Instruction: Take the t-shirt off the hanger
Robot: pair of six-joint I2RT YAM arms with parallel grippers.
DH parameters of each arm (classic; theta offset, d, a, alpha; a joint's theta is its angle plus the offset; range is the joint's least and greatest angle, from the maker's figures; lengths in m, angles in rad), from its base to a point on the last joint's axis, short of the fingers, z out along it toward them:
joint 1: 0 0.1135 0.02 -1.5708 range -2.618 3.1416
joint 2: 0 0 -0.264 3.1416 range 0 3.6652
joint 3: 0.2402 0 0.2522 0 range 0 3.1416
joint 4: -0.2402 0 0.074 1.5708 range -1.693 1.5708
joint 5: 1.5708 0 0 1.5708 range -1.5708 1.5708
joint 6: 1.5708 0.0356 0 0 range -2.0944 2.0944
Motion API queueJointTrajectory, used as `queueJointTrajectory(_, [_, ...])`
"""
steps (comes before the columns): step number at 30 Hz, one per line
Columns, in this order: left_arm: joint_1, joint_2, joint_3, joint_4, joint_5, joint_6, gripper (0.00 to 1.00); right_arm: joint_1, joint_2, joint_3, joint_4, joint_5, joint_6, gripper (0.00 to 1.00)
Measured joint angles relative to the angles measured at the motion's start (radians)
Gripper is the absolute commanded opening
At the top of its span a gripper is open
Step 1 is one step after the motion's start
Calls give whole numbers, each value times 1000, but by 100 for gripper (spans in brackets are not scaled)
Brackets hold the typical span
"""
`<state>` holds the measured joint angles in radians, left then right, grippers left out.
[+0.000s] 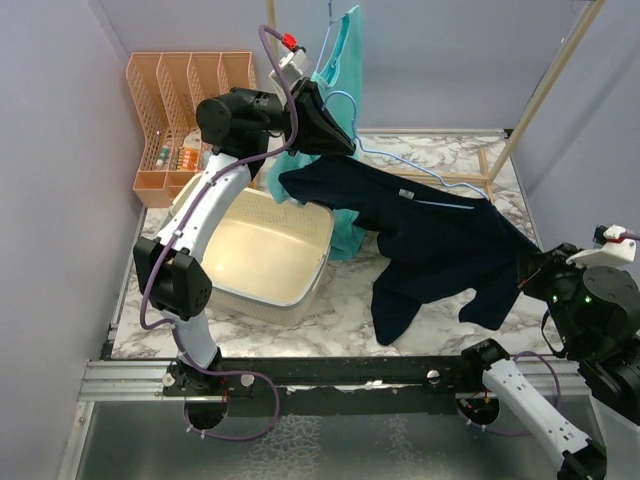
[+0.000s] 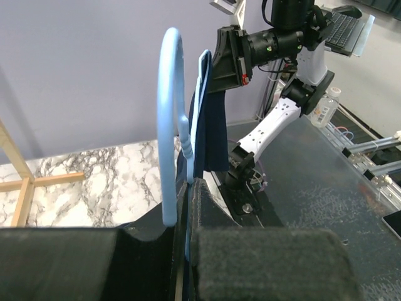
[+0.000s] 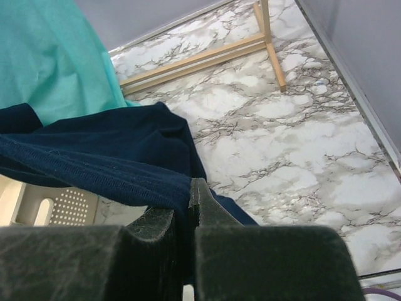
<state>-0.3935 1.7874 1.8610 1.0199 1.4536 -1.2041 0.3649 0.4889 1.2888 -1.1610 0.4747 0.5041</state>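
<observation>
A navy t-shirt hangs stretched in the air between my two grippers. My left gripper is raised at the back and shut on the light-blue hanger, whose wire runs into the shirt's neck. In the left wrist view the hanger's hook rises just left of the closed left gripper, with navy cloth beyond it. My right gripper is at the right and shut on the shirt's edge. In the right wrist view the navy cloth is pinched in the right gripper.
A teal garment hangs from a wooden rack at the back and also shows in the right wrist view. A beige basket stands under the left arm. An orange organiser stands at the back left.
</observation>
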Motion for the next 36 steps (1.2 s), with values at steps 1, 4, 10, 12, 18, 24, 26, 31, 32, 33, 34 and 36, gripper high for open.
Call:
queueJointTrajectory(1, [3, 0, 0, 8, -2, -7, 0, 23, 0, 2, -6, 15, 18, 1])
queueJointTrajectory(4, [8, -3, 0, 22, -17, -20, 0, 81, 0, 0, -32, 40, 51, 2])
queueJointTrajectory(10, [-23, -3, 10, 23, -33, -29, 0, 100, -20, -38, 13, -107, -41, 48])
queueJointTrajectory(12, [-42, -1, 9, 23, -33, -32, 0, 100, -16, -25, 20, -166, -76, 50])
queueJointTrajectory(18, [-93, 2, -63, 28, -27, -37, 0, 100, 40, 167, 53, -348, -163, 50])
queueJointTrajectory(24, [-138, 27, -195, 111, 9, -113, 0, 100, 90, 287, 104, -586, -221, 50])
queueJointTrajectory(26, [-152, 36, -222, 168, 23, -163, 0, 100, 121, 307, 117, -643, -241, 50])
queueJointTrajectory(31, [-189, 66, -246, 367, 51, -313, 0, 100, 206, 312, 122, -686, -280, 53])
queueJointTrajectory(32, [-197, 75, -246, 417, 55, -356, 0, 100, 227, 312, 122, -694, -289, 53])
queueJointTrajectory(33, [-203, 83, -246, 459, 60, -389, 0, 100, 245, 311, 122, -700, -296, 53])
queueJointTrajectory(34, [-208, 89, -246, 478, 63, -414, 0, 100, 264, 309, 122, -705, -301, 53])
queueJointTrajectory(36, [-220, 111, -234, 508, 75, -488, 0, 100, 292, 306, 122, -711, -310, 53])
